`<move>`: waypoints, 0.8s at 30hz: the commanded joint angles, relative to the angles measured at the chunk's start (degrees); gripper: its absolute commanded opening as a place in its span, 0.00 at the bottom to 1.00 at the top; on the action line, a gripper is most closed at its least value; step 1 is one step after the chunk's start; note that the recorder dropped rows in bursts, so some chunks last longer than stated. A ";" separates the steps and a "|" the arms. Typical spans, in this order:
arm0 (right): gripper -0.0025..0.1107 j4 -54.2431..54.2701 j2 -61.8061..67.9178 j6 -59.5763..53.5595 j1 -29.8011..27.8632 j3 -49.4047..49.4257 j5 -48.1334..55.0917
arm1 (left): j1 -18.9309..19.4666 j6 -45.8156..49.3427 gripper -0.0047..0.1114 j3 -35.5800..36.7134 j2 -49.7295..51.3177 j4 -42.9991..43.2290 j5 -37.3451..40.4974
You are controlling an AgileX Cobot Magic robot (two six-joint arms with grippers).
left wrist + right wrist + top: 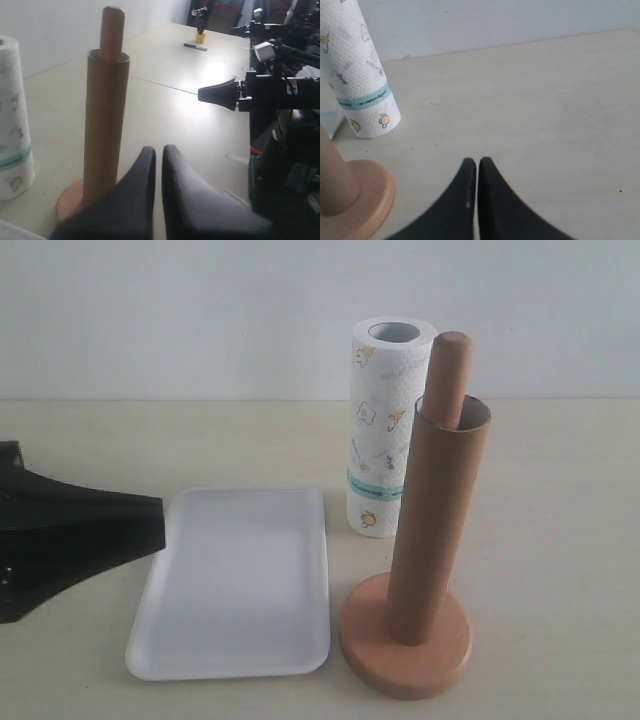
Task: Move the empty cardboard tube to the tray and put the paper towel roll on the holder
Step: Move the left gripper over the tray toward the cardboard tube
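The empty cardboard tube [435,520] stands slipped over the holder's dowel [447,375], whose rounded top pokes out above it; the holder's disc base [405,650] rests on the table. The paper towel roll [385,425] stands upright behind it. The white tray [238,585] lies flat and bare, left of the holder. My left gripper [155,520] hovers shut at the tray's left edge, holding nothing; its wrist view shows the tube [104,125] and roll [12,120] beyond the gripper [159,149]. My right gripper [478,161] is shut on nothing, near the base [367,200] and roll [362,80].
The right arm [260,92] shows in the left wrist view, with other dark equipment behind it. A small yellow object [200,36] and a dark pen-like item [195,47] lie far off on the table. A pale wall [200,310] backs the table.
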 commanded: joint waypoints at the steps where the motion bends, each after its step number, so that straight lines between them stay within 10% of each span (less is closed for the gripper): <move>1: 0.03 -0.04 -0.28 -0.07 -0.20 -0.05 -0.20 | -2.34 8.87 0.08 0.09 6.19 -4.04 1.21; 19: 0.03 -0.04 -0.28 -0.07 -0.20 -0.05 -1.74 | -16.25 41.03 0.08 0.09 25.56 -19.89 6.92; 24: 0.03 -0.04 -0.28 -0.07 -0.20 -0.05 -1.74 | -16.68 46.86 0.24 -0.51 30.05 -24.36 1.62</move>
